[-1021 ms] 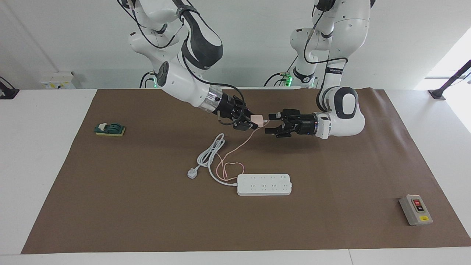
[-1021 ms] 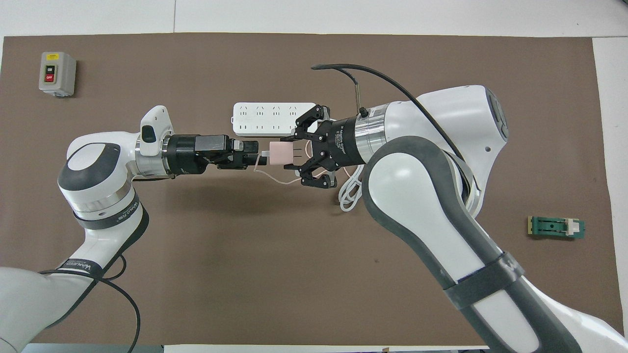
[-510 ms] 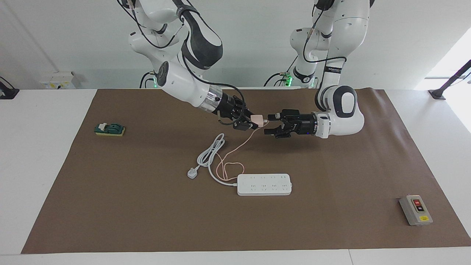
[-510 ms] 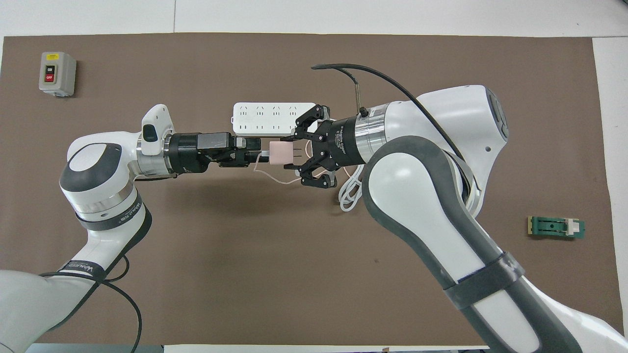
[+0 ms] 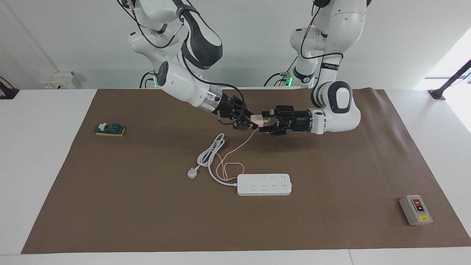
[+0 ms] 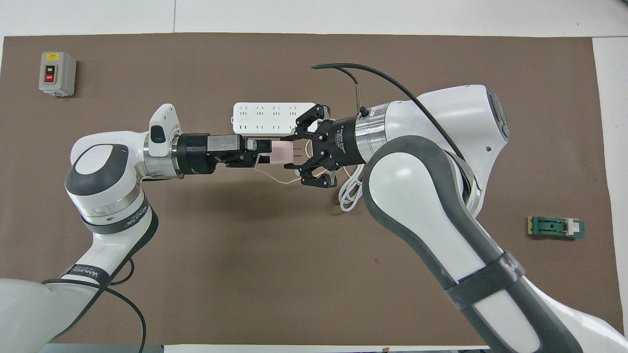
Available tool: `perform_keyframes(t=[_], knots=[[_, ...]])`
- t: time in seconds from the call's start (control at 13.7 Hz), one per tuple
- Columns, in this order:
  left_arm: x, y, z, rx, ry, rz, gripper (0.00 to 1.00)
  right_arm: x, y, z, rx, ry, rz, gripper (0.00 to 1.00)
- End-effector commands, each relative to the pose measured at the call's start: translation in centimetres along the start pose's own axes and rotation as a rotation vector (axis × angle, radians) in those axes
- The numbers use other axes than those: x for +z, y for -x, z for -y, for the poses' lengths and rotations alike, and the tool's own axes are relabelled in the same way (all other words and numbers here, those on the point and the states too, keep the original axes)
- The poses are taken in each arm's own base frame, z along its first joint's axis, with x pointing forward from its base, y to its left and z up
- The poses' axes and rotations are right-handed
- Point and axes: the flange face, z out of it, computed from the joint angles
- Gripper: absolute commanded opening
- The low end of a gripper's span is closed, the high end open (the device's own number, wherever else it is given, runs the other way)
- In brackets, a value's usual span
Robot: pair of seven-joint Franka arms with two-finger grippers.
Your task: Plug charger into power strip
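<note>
- Starting at the right arm's end of the table, a small green block point(image 5: 109, 129) sits on the brown mat point(image 5: 331, 165), well apart from everything I need.
- Next come the white plug point(image 5: 191, 172) and its thick white cord point(image 5: 211, 151), lying loose on the mat and running to the power strip.
- My right gripper point(image 5: 250, 123) is up in the air over the mat, its fingertips pinched onto the charger point(image 5: 257, 119). The outer links splay wide in the overhead view, but the grip is closed.
- The charger is a pale pink cube held between the two claws, clear of the table. Its thin pink cable point(image 5: 235, 163) droops from it and loops on the mat beside the strip.
- I judge the cube light, rigid and smooth, so it could slip or twist under a pinch on its corners. I would take it on two flat side faces and leave the pronged face free. The cable is soft and may tug sideways.
- The power strip point(image 5: 264, 184) lies flat, sockets up, farther from the robots than the charger. Nothing is plugged into it.
- My left gripper point(image 5: 266, 121) comes in level with its jaws spread wide to either side of the cube's free end. I cannot tell whether a finger touches it; it has hold of nothing.
- This reads to me as a handover, with the plugging not yet begun.
- Last, a grey switch box point(image 5: 415, 209) stands toward the left arm's end, well away.
</note>
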Motion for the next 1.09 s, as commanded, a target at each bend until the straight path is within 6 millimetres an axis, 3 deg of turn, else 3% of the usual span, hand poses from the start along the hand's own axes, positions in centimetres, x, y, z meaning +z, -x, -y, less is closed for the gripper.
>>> perform_keyframes(t=[0.0, 0.58, 0.66, 0.73, 0.8, 0.95, 1.02], knots=[[0.09, 0.67, -0.49, -0.01, -0.004, -0.026, 1.0, -0.3, 0.14, 0.47, -0.002, -0.002, 0.02, 0.0], [0.07, 0.85, -0.52, -0.013, 0.002, -0.02, 0.98, -0.36, 0.14, 0.53, 0.001, -0.008, 0.02, 0.0], [0.07, 0.85, -0.52, -0.016, 0.002, -0.02, 0.84, -0.29, 0.2, 0.49, -0.002, -0.007, 0.02, 0.0], [0.04, 0.82, -0.5, -0.013, 0.0, -0.023, 0.54, -0.29, 0.2, 0.49, -0.002, -0.007, 0.02, 0.0], [0.05, 0.79, -0.61, -0.007, 0.006, -0.017, 0.1, -0.29, 0.2, 0.49, 0.0, -0.007, 0.02, 0.0], [0.03, 0.78, -0.7, -0.008, 0.009, -0.013, 0.0, -0.29, 0.2, 0.49, 0.0, -0.007, 0.02, 0.0], [0.03, 0.81, -0.64, -0.009, 0.008, -0.013, 0.0, -0.4, 0.2, 0.56, -0.002, -0.009, 0.02, 0.0]])
